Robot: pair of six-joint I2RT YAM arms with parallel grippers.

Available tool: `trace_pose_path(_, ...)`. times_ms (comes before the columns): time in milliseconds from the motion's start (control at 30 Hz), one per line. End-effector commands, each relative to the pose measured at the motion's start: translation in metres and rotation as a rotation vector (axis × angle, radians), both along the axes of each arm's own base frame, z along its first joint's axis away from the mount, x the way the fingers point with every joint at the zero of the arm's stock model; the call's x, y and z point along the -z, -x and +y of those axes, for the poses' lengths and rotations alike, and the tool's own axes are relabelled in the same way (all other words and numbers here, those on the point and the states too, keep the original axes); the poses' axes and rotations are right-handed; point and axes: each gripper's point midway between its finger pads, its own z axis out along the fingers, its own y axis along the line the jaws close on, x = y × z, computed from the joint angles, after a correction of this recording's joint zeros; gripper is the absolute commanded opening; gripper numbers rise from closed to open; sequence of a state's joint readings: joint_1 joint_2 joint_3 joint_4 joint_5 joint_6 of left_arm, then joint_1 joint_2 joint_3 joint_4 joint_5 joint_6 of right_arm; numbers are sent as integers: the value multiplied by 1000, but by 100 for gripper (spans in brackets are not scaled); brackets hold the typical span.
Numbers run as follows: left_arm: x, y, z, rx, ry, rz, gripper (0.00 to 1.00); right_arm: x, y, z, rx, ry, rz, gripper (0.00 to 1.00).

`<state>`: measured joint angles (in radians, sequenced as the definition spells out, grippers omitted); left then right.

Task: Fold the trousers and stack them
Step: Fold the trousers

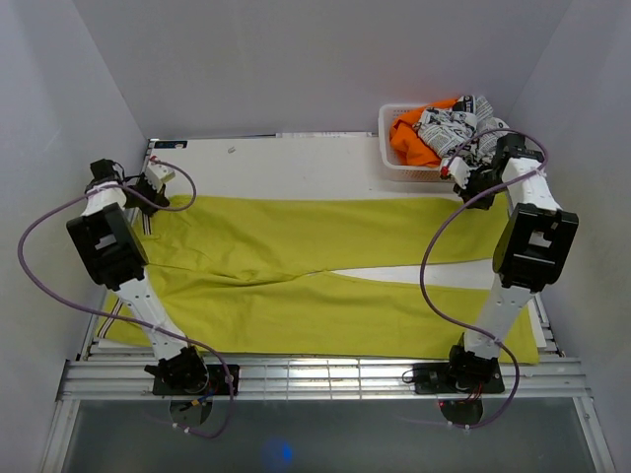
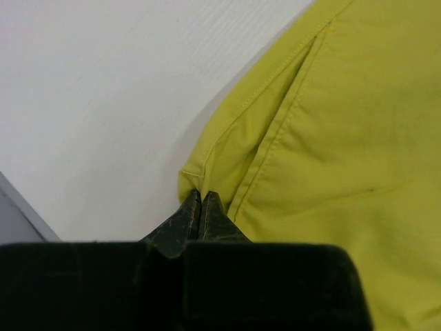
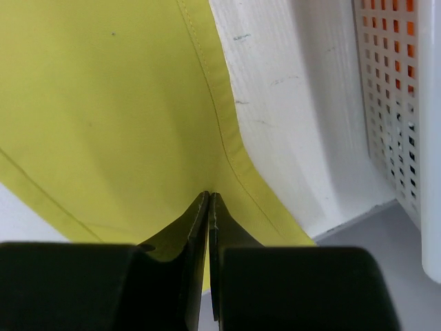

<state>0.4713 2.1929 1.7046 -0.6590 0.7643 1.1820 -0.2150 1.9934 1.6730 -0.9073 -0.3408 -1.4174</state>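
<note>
The mustard-yellow trousers (image 1: 296,256) lie spread flat across the white table, waist to the left and the two legs running right. My left gripper (image 1: 158,192) is at the far left corner of the waist. In the left wrist view it (image 2: 201,196) is shut, pinching the cloth's corner (image 2: 196,179) beside a stitched pocket seam. My right gripper (image 1: 463,184) is at the far leg's end on the right. In the right wrist view it (image 3: 209,196) is shut on the yellow cloth (image 3: 103,103) just inside the hemmed edge.
A white perforated basket (image 1: 394,163) stands at the back right, close to my right gripper, holding an orange garment (image 1: 409,138) and a black-and-white printed cloth (image 1: 454,123). Its wall (image 3: 396,103) shows in the right wrist view. White walls enclose the table (image 1: 296,163) on three sides.
</note>
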Motion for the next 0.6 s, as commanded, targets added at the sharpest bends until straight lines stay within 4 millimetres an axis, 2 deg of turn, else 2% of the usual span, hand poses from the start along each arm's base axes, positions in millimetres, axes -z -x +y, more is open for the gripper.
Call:
trace_pose_path(0,-102,-7,2,-1,-100,-340,0,-39,16,-1,-3,-11,-81,8)
trace_pose_path(33,-109,-1,2,-5,-112,-370,0,-41,22,-1,-9,-6,-86,8)
trace_pose_path(67,-116,5,-2,-1,-115,-405,0,-33,35,0,-15,-11,-59,8)
trace_pose_path(100,-107,17,-6,-2,-111,-413,0,-44,44,0,-26,-1,-82,8)
trace_pose_path(133,-128,28,-7,11,-147,-466,0,-44,55,2,-55,6,-77,8)
trace_pose_path(167,-131,37,-11,25,-152,-482,0,-30,74,3,-61,1,-35,8)
trace_pose_path(200,-113,55,-18,30,-136,-452,0,-39,84,5,-73,17,-62,8)
trace_pose_path(233,-128,68,-16,38,-180,-497,0,-38,95,6,-111,32,-63,8)
trace_pose_path(267,-128,79,-20,52,-181,-506,0,-35,106,6,-126,46,-56,8)
trace_pose_path(300,-122,93,-22,54,-181,-492,0,-28,127,9,-136,50,-41,8)
trace_pose_path(367,-106,126,-21,78,-231,-486,0,-21,147,10,-179,73,-32,8)
trace_pose_path(400,-95,142,-25,80,-210,-450,0,-13,166,12,-188,75,-15,8)
trace_pose_path(467,-73,176,-24,73,-225,-407,0,-6,185,7,-211,116,-6,8)
trace_pose_path(533,-58,200,-16,39,-223,-357,0,14,206,7,-222,117,45,8)
trace_pose_path(567,-50,210,-19,43,-218,-329,10,18,212,5,-225,127,60,8)
